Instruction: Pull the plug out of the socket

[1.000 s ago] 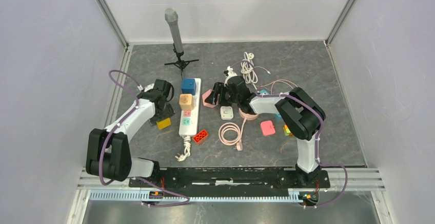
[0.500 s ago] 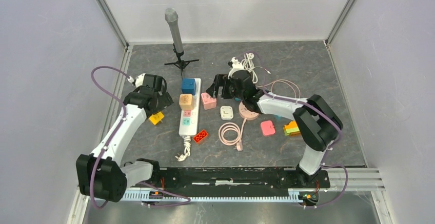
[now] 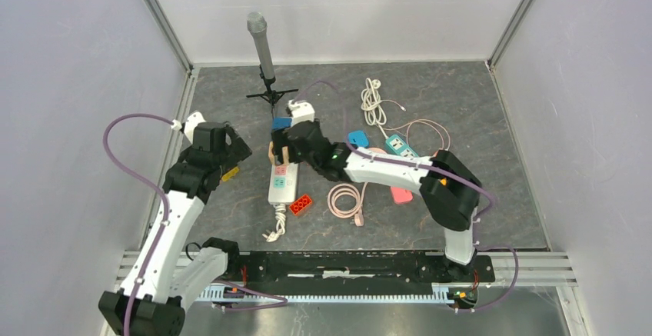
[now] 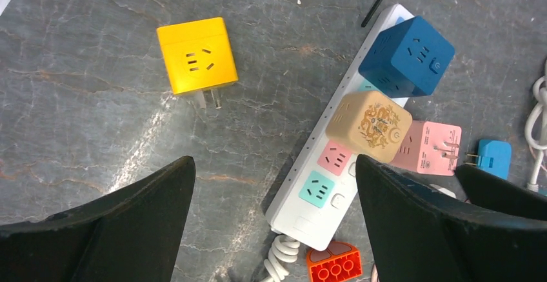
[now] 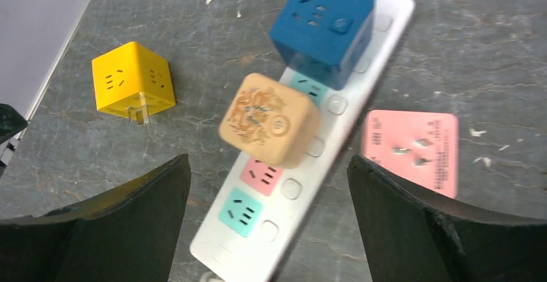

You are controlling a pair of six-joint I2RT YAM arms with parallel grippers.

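Note:
A white power strip (image 3: 281,181) lies left of centre, also in the left wrist view (image 4: 322,191) and the right wrist view (image 5: 258,230). A blue cube plug (image 5: 322,27) and a tan cube plug (image 5: 269,120) sit plugged into it; both show in the left wrist view, blue (image 4: 406,56) and tan (image 4: 369,126). A pink cube plug (image 5: 410,143) lies loose on the mat beside the strip. A yellow cube plug (image 4: 197,64) lies loose to the left. My right gripper (image 5: 268,224) hovers open above the strip. My left gripper (image 4: 274,224) is open and raised left of the strip.
A microphone on a tripod (image 3: 260,44) stands at the back. A red brick (image 3: 301,204) and a coiled pink cable (image 3: 346,197) lie near the strip's front end. A white cable (image 3: 373,101), a teal strip (image 3: 397,145) and a small blue plug (image 3: 357,138) lie to the right.
My right gripper has swung left from the pink cube to above the power strip. My left gripper has drawn back and up, away from the yellow cube.

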